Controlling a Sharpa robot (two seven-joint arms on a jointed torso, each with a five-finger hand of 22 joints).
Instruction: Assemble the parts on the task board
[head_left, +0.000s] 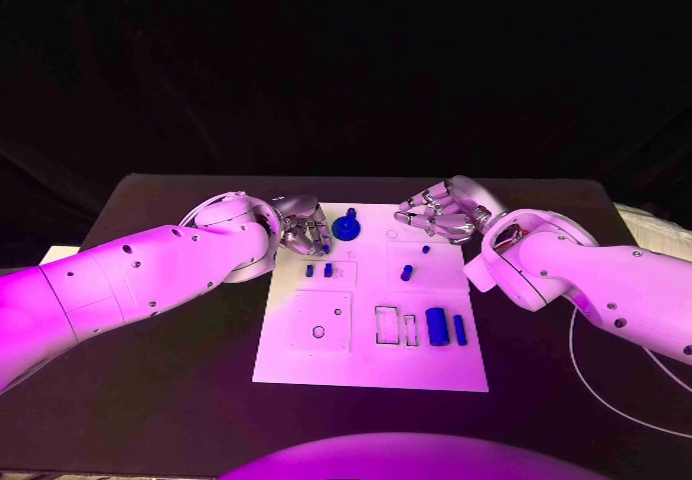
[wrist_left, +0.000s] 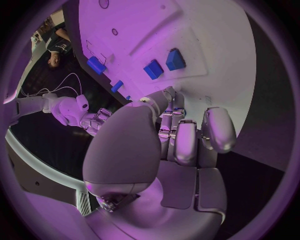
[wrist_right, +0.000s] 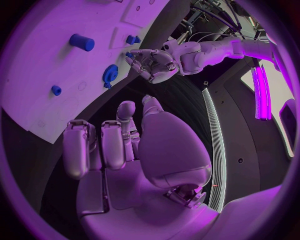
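The white task board (head_left: 372, 345) lies in the middle of the black table. A blue gear (head_left: 348, 228) stands at its far end, between my two hands. My left hand (head_left: 300, 232) hovers at the board's far left corner with its fingers curled, and a small blue part (wrist_right: 128, 54) shows pinched at its fingertips. My right hand (head_left: 437, 218) hangs over the far right corner, fingers curled in with nothing in them. Two small blue blocks (wrist_left: 164, 64) sit near the left hand. Two blue cylinders (head_left: 446, 327) stand at the board's right side.
Two more small blue pieces sit mid-board. Empty rectangular slots (head_left: 392, 325) and a square recess (head_left: 323, 320) mark the near half of the board. A white cable (head_left: 577, 350) lies on the table to the right.
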